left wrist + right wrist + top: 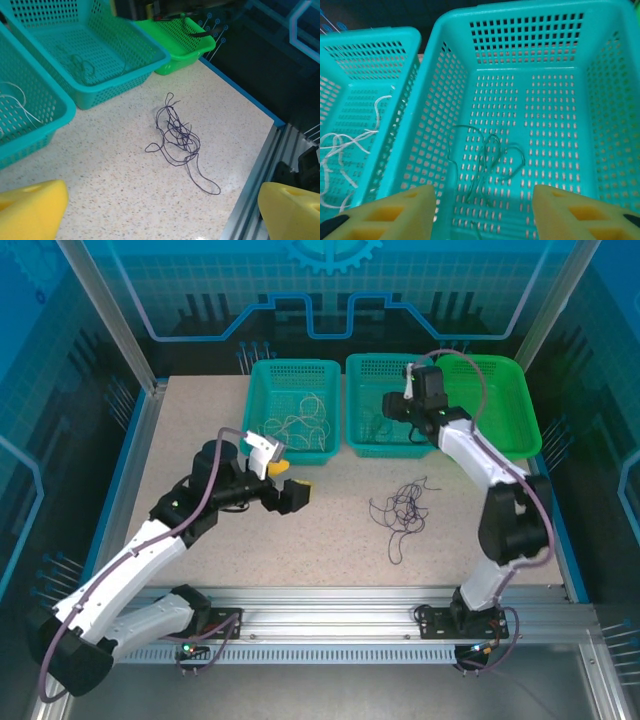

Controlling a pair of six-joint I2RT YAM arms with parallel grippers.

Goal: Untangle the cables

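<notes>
Several thin purplish-black cables (178, 138) lie knotted in loose loops.

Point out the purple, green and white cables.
purple cables (179, 138): left wrist view, knotted middle.
green cable (492, 136): right wrist view, top of middle loop.
white cable (355, 136): right wrist view, long strand.

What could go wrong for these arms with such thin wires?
1. The purple tangle on the table is a knot of crossing loops; pulling one strand may drag the whole bundle or tighten it.
2. The green cable lies flat on the perforated floor of the middle basket, below the open right gripper; such a thin strand could slip from the fingers or catch in a hole.
</notes>
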